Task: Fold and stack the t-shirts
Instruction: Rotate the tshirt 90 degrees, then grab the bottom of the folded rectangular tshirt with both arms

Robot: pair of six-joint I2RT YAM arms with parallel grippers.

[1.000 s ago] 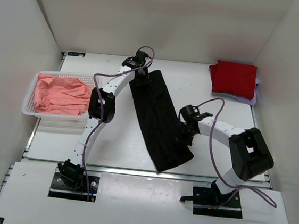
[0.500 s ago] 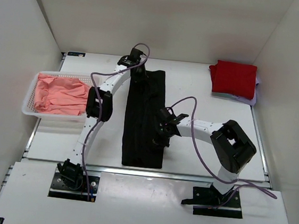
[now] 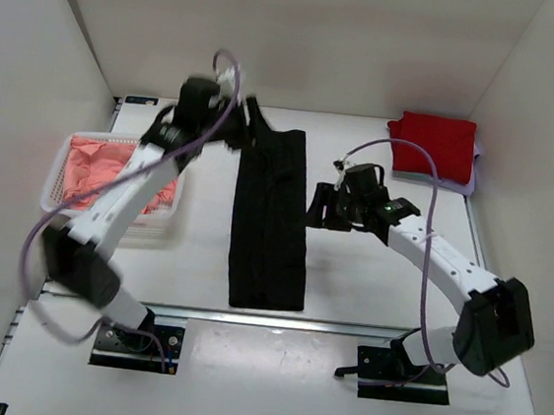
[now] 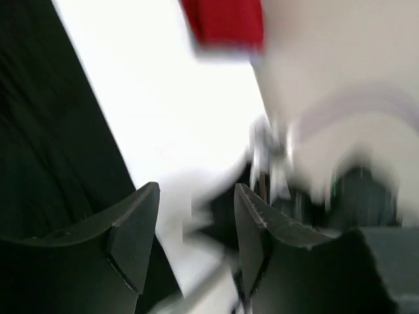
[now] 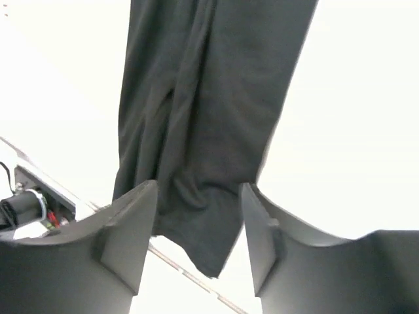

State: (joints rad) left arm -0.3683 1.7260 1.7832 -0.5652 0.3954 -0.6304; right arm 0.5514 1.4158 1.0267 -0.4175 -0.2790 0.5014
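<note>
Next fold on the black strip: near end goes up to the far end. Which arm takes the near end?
Both, probably. The right claw hangs open beside the black t-shirt, at its right edge about mid-length. The left claw is open up by the far end, a longer way from the near end.

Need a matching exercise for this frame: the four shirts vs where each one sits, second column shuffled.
1. black t-shirt
2. red t-shirt
3. salmon-pink t-shirt
4. pale lilac t-shirt

a. in the white basket, left side
b. under another shirt, far right corner
c. folded into a long strip, middle of the table
d. on top of another shirt, far right corner

Pairs: 1-c, 2-d, 3-a, 4-b
</note>
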